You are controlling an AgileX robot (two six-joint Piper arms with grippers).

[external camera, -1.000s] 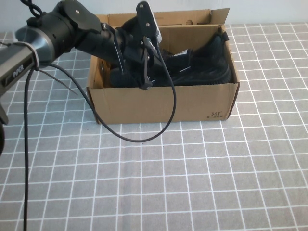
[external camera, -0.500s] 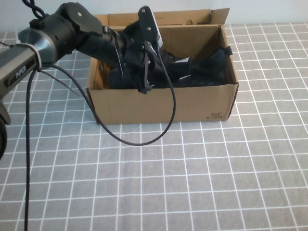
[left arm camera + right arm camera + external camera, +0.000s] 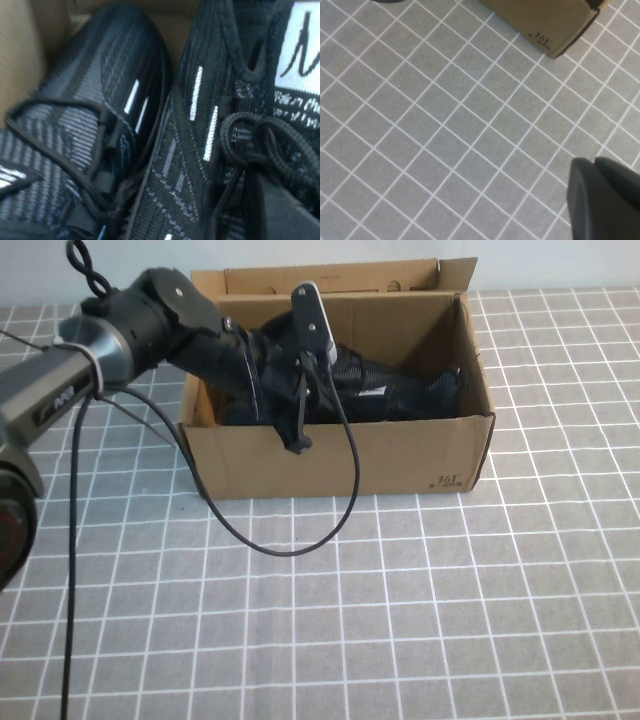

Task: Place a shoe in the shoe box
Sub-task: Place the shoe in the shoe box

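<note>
A cardboard box [image 3: 340, 455] sits on a gray gridded desk [image 3: 400, 620]. The left gripper [image 3: 262, 380] reaches down inside the box; whether its jaws are open or closed cannot be told. Just below them lie two black shoes [image 3: 210, 125], side by side and touching. The right gripper [image 3: 602, 197] hangs above bare desk beside the box, jaws closed.

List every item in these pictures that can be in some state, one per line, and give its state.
Shoe box: open on the table, flaps up, upright.
Shoes: two black ones side by side inside the box, laced.
Left hand: reaching down into the box over the shoes; whether its jaws are open or closed cannot be told.
Right hand: above bare table, apart from the box, holding nothing visible.
Cable: hanging loose in front of the box.
</note>
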